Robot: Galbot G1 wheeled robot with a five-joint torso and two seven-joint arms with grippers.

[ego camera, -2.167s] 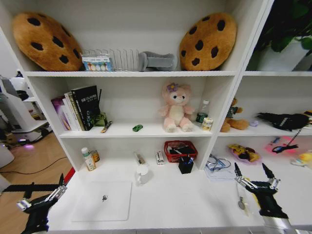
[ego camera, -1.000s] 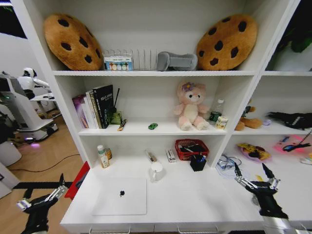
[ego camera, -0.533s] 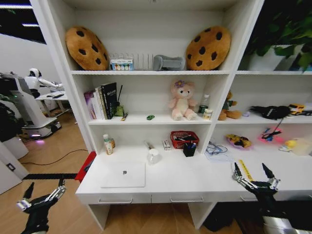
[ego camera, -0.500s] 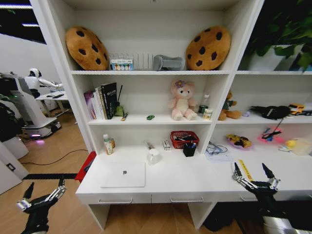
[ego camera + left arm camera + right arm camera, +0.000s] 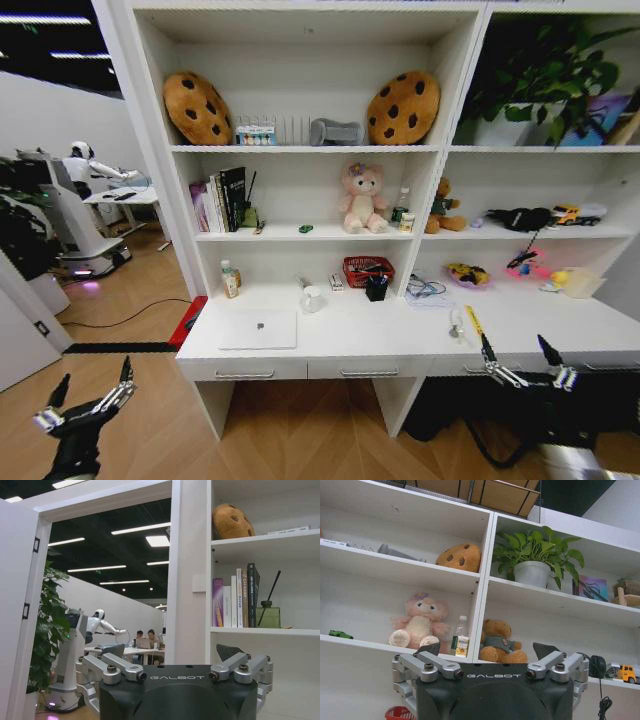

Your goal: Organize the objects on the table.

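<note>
The slim silver laptop [image 5: 258, 328] lies shut on the left part of the long white table [image 5: 400, 340]. The tiny green toy car [image 5: 305, 229] [image 5: 340, 634] sits on the shelf above, left of a pink plush. A dark pen [image 5: 259, 228] lies on that shelf beside the books. A black cup [image 5: 377, 289] holding pens stands at the back of the table. My left gripper [image 5: 85, 405] [image 5: 170, 652] is held open above table height, left of the table. My right gripper [image 5: 520, 362] [image 5: 489, 650] is open above table height, in front of the table's edge at the right.
A red basket [image 5: 368, 270], a white mug [image 5: 312, 299] and small bottles [image 5: 231, 281] stand along the table's back. A yellow strip [image 5: 472, 322] lies at the right. Drawers [image 5: 236, 375] line the front. Another robot [image 5: 75, 215] stands far left on open wooden floor.
The whole picture has shifted: the camera has backed away from the desk, which now looks smaller, with floor and drawers in view. Both grippers keep their open pose.
</note>
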